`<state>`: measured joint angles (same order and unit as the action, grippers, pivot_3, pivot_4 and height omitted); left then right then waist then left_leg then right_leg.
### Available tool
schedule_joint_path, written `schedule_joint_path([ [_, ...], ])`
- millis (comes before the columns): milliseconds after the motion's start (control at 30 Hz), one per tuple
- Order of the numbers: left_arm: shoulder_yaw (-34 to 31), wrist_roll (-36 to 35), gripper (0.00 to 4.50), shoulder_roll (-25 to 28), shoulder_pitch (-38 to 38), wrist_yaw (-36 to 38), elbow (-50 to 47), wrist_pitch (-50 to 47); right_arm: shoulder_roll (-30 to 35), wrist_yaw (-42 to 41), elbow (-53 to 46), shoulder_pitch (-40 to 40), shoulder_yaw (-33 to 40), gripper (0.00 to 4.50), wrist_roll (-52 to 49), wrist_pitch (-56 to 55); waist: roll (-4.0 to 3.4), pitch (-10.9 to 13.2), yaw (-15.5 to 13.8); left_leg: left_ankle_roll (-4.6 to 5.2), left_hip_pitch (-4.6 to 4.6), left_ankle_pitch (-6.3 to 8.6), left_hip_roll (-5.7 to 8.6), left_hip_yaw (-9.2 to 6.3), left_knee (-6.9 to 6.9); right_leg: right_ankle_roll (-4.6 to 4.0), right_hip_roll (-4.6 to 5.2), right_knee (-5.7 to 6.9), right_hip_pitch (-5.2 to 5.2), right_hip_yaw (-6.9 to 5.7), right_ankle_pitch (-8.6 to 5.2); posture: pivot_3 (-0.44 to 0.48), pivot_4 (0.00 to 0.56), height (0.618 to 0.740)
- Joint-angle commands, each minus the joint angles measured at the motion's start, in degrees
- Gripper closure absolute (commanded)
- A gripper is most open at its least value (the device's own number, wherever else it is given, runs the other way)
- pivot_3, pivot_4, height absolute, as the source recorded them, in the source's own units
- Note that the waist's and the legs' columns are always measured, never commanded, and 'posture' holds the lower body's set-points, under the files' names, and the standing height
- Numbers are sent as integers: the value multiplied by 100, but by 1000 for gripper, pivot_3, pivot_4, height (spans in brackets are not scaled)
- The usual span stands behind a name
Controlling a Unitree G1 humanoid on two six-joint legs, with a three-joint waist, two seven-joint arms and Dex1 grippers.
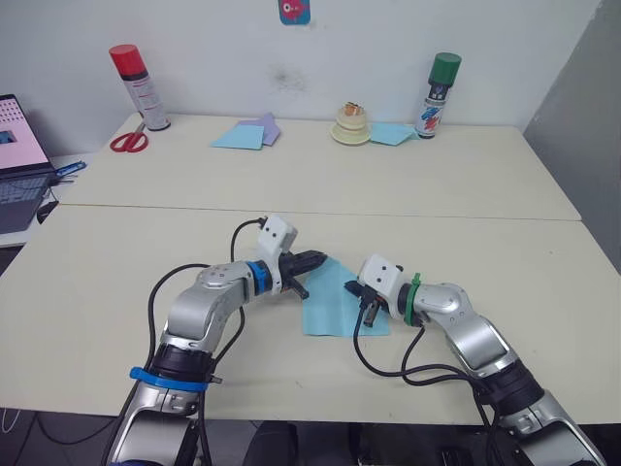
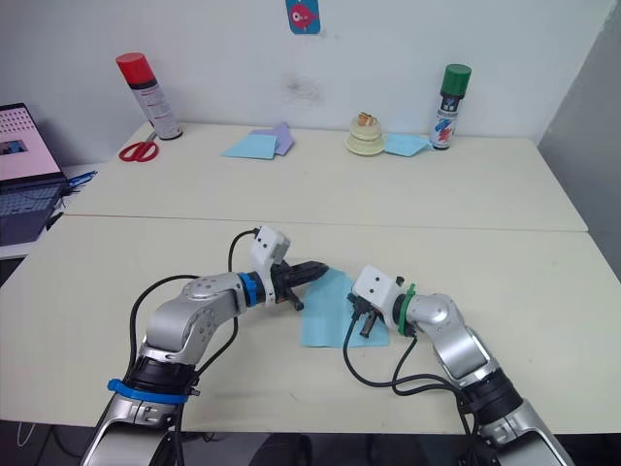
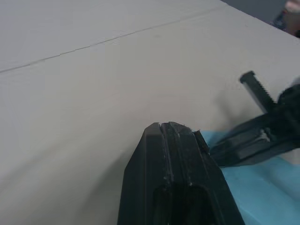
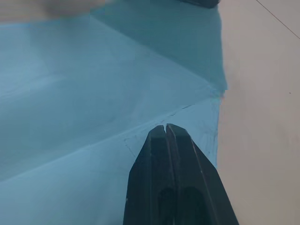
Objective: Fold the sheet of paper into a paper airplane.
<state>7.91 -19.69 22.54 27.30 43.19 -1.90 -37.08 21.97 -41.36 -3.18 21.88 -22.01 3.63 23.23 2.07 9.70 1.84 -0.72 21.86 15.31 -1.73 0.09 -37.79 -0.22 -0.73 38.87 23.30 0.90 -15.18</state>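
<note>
Sheet of paper: the light-blue sheet of paper (image 1: 335,303) lies on the near table (image 1: 146,282), in front of the robot, between the two grippers. It has fold lines, and one part is folded over on top of the rest.
Left gripper: the left gripper (image 1: 312,262) lies low over the top left edge of the paper and points toward the robot's right. Its two black fingers are pressed tight together. In the left wrist view the fingertips (image 3: 176,136) sit right at the corner of the blue paper. I cannot tell if they pinch the paper.
Right gripper: the right gripper (image 1: 372,313) points down at the right side of the paper. Its fingers are squeezed together too, with no gap. In the right wrist view the tips (image 4: 167,133) sit right over a fold line, and seem to press on it.
Back table: a second table (image 1: 485,175) stands behind, right against the near one.
Cans: a spray can with a red cap (image 1: 139,87) stands at the back left. A spray can with a green cap (image 1: 438,95) stands at the back right.
Scissors: red scissors (image 1: 129,142) lie next to the red-capped can.
Other paper: a flat blue sheet (image 1: 239,137) lies partly on a lilac sheet (image 1: 266,126) in the back middle. Another blue sheet (image 1: 392,134) lies near the green-capped can.
Plate: a small cream plate (image 1: 350,134) with a small object on it (image 1: 351,115) sits beside that sheet.
Laptop: an open laptop (image 1: 19,160) is at the far left.
</note>
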Motion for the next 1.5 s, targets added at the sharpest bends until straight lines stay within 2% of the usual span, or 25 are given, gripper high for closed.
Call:
schedule_joint_path([
  [33,480,483,4464,89,58,96,7,481,-34,-50,167,-114,-216,4500,95,251,-1,0,0,0,-1,0,0,1,0,0,0,0,0,1,0,0,150,729],
  [200,1149,1343,4464,133,172,195,693,1516,-81,-35,98,-97,-193,4500,64,340,-2,1,-2,0,-2,0,-1,-1,1,-1,-1,1,0,-2,0,0,150,729],
  [400,1322,1733,4464,13,258,269,1222,2158,-145,13,-124,-80,-78,4500,-28,523,-3,1,-7,1,-1,0,0,-1,-1,0,0,1,0,-2,0,0,150,729],
  [633,1410,1893,4464,39,34,532,1154,2283,-200,176,-524,-21,271,4500,-163,612,-9,7,-14,1,8,0,0,-2,0,-1,0,-2,3,-4,-1,0,150,729],
  [967,1428,2177,4464,-17,28,488,1381,2316,-196,298,-830,245,588,4500,-247,737,-14,14,-17,2,14,0,2,-3,1,0,2,-11,6,-7,-1,0,150,729],
  [1333,1436,2257,4464,-70,72,543,1428,2348,-641,384,936,844,171,4500,76,-177,-14,14,-31,2,14,0,4,-2,-2,2,2,-7,4,-7,2,0,150,729],
  [1500,1418,2254,4464,-21,14,580,1357,2417,-590,270,1290,829,62,4500,159,-298,-15,14,-31,2,13,0,4,1,-2,2,3,-8,4,-4,2,0,150,729],
])
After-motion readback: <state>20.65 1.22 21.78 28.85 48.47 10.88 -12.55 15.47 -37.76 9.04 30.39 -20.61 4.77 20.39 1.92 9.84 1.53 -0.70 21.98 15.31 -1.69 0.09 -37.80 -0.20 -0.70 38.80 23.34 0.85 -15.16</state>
